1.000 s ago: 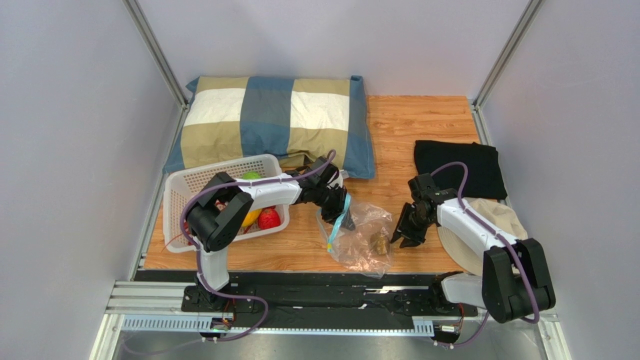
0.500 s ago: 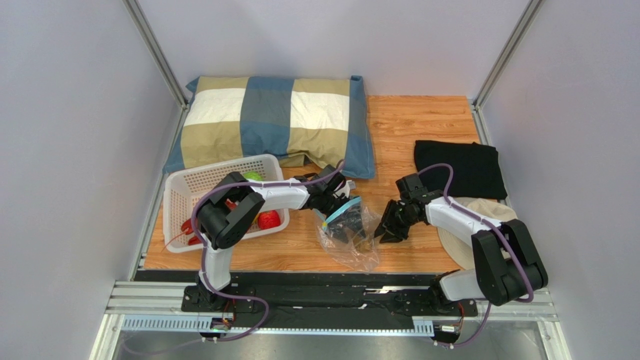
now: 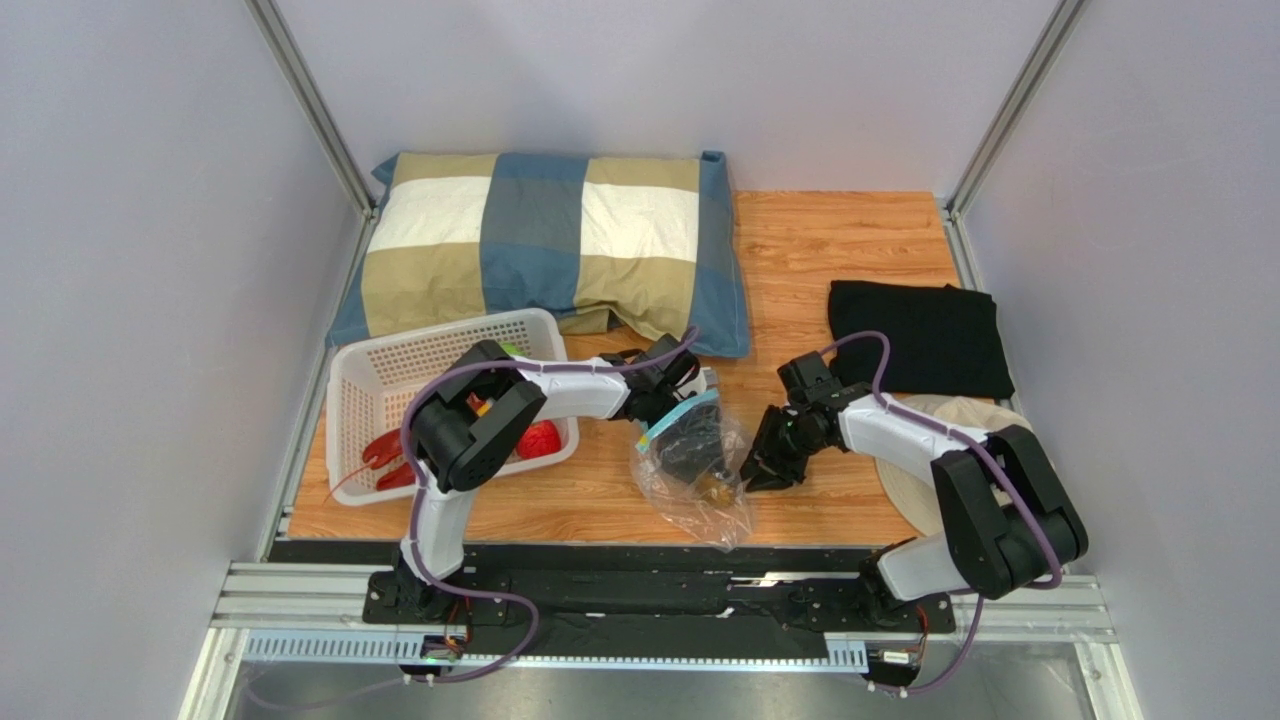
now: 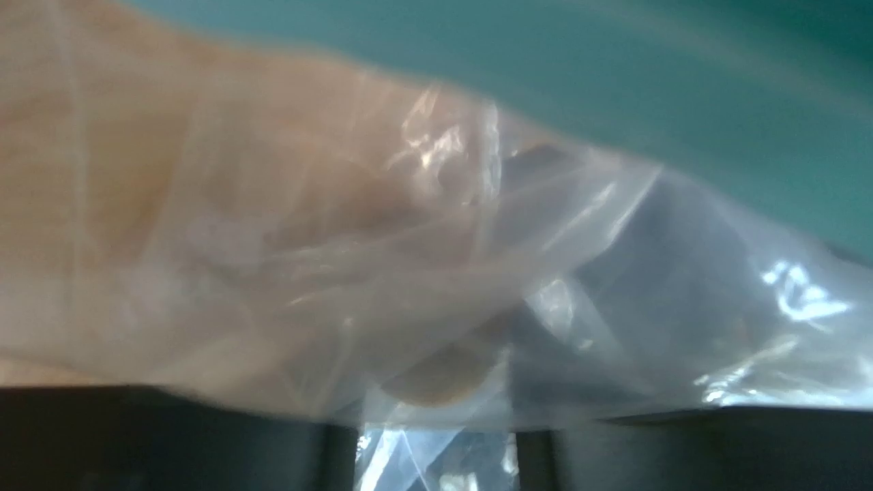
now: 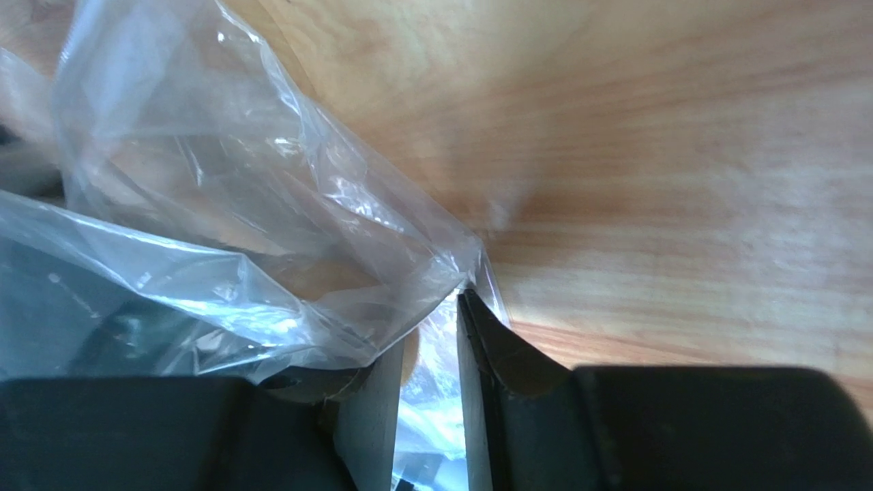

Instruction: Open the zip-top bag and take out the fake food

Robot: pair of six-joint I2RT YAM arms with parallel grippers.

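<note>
Just right of the white basket [image 3: 361, 393] of fake food [image 3: 538, 440]: left end effector [image 3: 688, 431], newly unclamped, jaws apart in the mouth of the zip-top bag [image 3: 694, 504]; brownish piece [image 3: 721, 485] inside; right end effector [image 3: 756, 473], moved in, part open around the film beyond; bag likely open, piece unremoved.

Pale grey walls [image 3: 150, 225] surround a wooden table [image 3: 842, 240] with a pillow [image 3: 541, 248].

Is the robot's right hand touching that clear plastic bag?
Touching. Right wrist view: film of the zip-top bag sits between parted fingers of the right hand.
</note>
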